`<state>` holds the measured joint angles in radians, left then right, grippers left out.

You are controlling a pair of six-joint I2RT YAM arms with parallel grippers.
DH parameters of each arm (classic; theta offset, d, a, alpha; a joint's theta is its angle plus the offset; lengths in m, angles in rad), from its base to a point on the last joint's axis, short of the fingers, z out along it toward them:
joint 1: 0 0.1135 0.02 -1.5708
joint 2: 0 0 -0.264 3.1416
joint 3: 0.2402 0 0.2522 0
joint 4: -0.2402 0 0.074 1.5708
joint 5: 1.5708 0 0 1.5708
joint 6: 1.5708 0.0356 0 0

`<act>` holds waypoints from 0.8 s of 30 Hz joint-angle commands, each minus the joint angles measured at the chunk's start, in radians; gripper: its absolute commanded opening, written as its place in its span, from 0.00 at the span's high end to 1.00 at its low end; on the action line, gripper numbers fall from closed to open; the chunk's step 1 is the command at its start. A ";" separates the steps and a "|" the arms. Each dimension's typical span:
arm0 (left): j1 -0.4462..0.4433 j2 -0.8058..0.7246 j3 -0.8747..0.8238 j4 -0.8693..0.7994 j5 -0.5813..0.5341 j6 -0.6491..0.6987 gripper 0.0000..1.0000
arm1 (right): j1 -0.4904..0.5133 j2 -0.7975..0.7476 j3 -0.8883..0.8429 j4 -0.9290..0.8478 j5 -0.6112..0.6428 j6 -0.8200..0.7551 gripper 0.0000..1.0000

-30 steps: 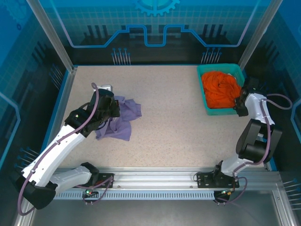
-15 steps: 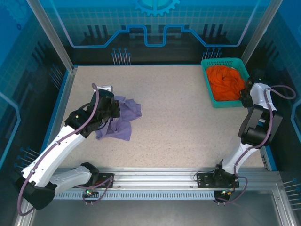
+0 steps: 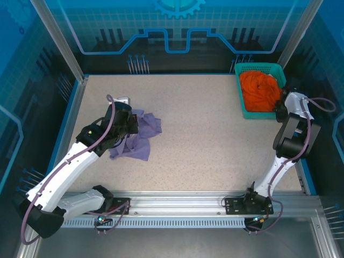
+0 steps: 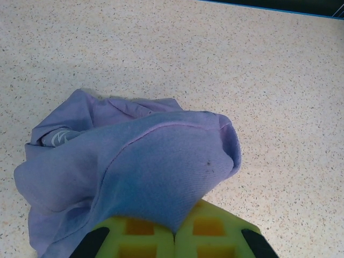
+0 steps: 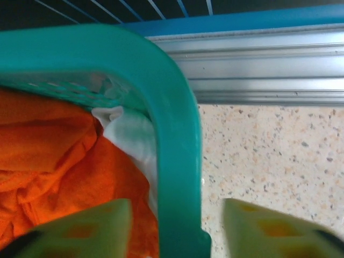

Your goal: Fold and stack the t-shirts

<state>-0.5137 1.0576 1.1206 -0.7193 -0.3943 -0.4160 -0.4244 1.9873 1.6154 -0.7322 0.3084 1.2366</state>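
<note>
Well left of the teal basket (image 3: 258, 66), the left pincer (image 4: 174, 235) clamps the crumpled lavender t-shirt (image 4: 156, 172), while the right pincer (image 5: 177, 226) stands open astride the basket's rim.

A speckled beige desk (image 3: 209, 140) sits inside blue printed wall panels (image 3: 107, 27), framed by slanted metal posts (image 3: 58, 40), with a metal rail (image 3: 177, 200) along the near edge.

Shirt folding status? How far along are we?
Done: nothing folded or stacked yet. In hand: the left gripper is shut on the purple shirt, which lies crumpled on the table. The right gripper is open, straddling the basket rim; the orange shirt sits bunched inside. Left: take out the orange shirt, fold both, stack.
</note>
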 commanded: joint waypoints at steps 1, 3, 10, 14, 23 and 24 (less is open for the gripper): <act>-0.008 0.009 -0.007 0.028 0.014 0.018 1.00 | 0.018 -0.002 0.044 0.025 0.060 -0.024 0.31; -0.006 0.016 -0.005 0.028 0.014 0.018 1.00 | 0.019 -0.009 0.049 0.047 0.038 -0.052 0.28; -0.007 0.028 0.014 0.029 0.055 0.030 1.00 | 0.058 -0.143 -0.017 0.098 -0.135 -0.203 0.04; -0.007 0.036 0.044 0.022 0.120 0.041 1.00 | 0.139 -0.378 -0.273 0.284 -0.215 -0.289 0.00; -0.004 0.036 0.106 -0.049 0.130 0.016 0.98 | 0.561 -0.784 -0.587 0.388 -0.282 -0.616 0.01; 0.002 0.036 0.117 -0.076 0.067 -0.004 0.92 | 0.602 -0.799 -0.618 0.410 -0.330 -0.630 0.01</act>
<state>-0.5133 1.0935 1.1828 -0.7395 -0.2539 -0.3935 0.0975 1.2293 1.0702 -0.3744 0.0463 0.7444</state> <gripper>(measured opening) 0.062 0.989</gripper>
